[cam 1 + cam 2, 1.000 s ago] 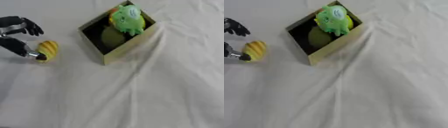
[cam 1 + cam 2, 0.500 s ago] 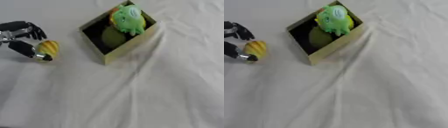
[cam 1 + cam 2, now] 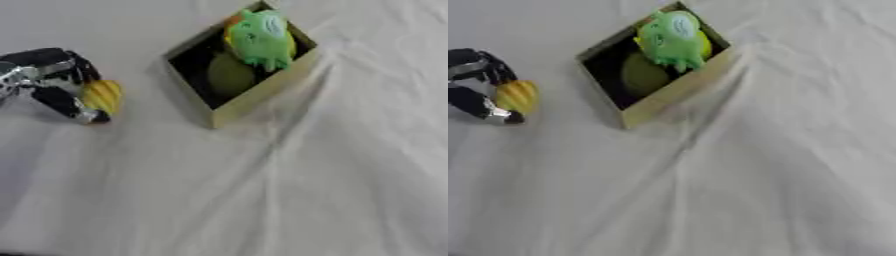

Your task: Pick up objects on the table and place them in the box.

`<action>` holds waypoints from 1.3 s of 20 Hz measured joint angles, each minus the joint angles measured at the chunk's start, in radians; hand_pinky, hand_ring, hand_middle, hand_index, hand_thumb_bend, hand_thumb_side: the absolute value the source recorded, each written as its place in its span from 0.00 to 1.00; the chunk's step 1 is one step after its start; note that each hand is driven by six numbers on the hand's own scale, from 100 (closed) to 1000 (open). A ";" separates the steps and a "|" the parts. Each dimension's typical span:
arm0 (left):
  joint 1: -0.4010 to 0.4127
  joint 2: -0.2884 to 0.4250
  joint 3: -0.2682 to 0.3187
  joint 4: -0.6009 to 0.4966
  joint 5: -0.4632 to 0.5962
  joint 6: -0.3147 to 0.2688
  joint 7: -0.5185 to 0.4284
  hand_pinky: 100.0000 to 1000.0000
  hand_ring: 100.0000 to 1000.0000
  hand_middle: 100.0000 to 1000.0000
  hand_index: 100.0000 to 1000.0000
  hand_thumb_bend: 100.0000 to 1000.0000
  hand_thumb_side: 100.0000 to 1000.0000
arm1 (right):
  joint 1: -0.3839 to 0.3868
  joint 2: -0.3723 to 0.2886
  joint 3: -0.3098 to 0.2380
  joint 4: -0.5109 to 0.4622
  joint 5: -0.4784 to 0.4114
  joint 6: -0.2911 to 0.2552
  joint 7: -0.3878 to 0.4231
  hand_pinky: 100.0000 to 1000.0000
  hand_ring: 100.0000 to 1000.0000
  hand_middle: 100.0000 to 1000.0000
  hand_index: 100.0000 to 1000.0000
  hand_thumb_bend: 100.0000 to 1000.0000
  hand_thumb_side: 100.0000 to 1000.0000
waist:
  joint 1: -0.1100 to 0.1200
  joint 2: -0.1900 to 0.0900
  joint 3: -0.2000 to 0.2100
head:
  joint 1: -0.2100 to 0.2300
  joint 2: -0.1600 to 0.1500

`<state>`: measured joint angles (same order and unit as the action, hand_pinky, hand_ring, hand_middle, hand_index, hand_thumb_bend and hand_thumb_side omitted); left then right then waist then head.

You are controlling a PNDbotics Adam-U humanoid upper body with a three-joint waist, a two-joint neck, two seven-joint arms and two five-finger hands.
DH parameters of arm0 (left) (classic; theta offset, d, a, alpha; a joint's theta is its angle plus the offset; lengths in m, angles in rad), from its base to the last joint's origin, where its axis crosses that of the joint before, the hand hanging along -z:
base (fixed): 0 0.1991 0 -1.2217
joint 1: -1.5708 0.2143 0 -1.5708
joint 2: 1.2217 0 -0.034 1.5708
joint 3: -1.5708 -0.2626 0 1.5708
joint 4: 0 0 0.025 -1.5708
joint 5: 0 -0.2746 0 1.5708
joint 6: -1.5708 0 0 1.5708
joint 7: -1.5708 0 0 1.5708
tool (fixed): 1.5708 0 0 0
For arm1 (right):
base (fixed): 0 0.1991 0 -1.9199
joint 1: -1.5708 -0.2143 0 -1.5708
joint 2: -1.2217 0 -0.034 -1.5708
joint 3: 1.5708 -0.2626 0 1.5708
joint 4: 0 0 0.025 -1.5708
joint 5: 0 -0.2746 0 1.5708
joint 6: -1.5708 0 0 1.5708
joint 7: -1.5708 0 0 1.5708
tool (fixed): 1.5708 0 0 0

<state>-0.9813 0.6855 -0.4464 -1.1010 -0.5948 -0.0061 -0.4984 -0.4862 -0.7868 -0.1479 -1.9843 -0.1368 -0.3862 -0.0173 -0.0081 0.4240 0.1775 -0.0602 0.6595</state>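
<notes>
A: Start with the biggest thing. What carries it all?

B: A tabletop (image 3: 350,190) under a creased white cloth, bare across its near and right parts.

A: And the box?

B: The box (image 3: 262,97) sits at the far middle, turned cornerwise, its open top facing up, so things can be dropped in from above. A green plush toy (image 3: 261,37) leans over its far corner, half out, with a dull green rounded thing (image 3: 230,75) lower inside. There looks to be room left on the near side.

A: What is left to pick up?

B: A yellow ribbed object (image 3: 103,95), well apart from the box on its left. The left hand (image 3: 52,82) has its fingers and thumb curled round it, the thumb on its near side and the fingers on its far side, probably so it cannot slip on the way across.

A: Is it off the cloth?

B: I cannot tell.

A: The right hand?

B: It shows in neither view.
</notes>
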 measured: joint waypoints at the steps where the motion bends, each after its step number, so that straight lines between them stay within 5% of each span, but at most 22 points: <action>1: 0.000 0.000 0.000 0.002 0.000 0.002 0.002 0.70 0.68 0.60 0.76 0.53 0.42 | 0.003 0.000 0.000 0.000 0.000 0.000 0.000 0.90 0.89 0.58 0.73 0.04 0.42 | 0.000 0.000 -0.001 | 0.001 0.000; 10: 0.015 0.001 0.000 -0.033 0.011 0.035 0.017 0.66 0.64 0.56 0.73 0.33 0.30 | 0.014 0.001 -0.003 0.000 0.000 0.003 0.003 0.90 0.89 0.58 0.73 0.03 0.43 | 0.001 0.000 -0.001 | 0.006 0.000; 17: 0.028 0.021 0.001 -0.111 -0.029 0.065 0.044 0.63 0.61 0.54 0.71 0.02 0.02 | 0.021 0.002 -0.006 0.000 0.000 0.005 0.003 0.90 0.89 0.58 0.73 0.04 0.45 | 0.003 0.000 -0.001 | 0.006 0.000; 26: 0.030 0.035 0.017 -0.199 -0.093 0.081 0.070 0.63 0.60 0.54 0.70 0.00 0.00 | 0.029 0.002 -0.006 0.000 0.000 0.006 -0.001 0.90 0.89 0.58 0.73 0.04 0.46 | 0.004 0.000 -0.001 | 0.004 0.000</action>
<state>-0.9509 0.7208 -0.4299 -1.3000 -0.6873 0.0745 -0.4280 -0.4573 -0.7848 -0.1543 -1.9843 -0.1365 -0.3806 -0.0179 -0.0037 0.4240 0.1764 -0.0557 0.6593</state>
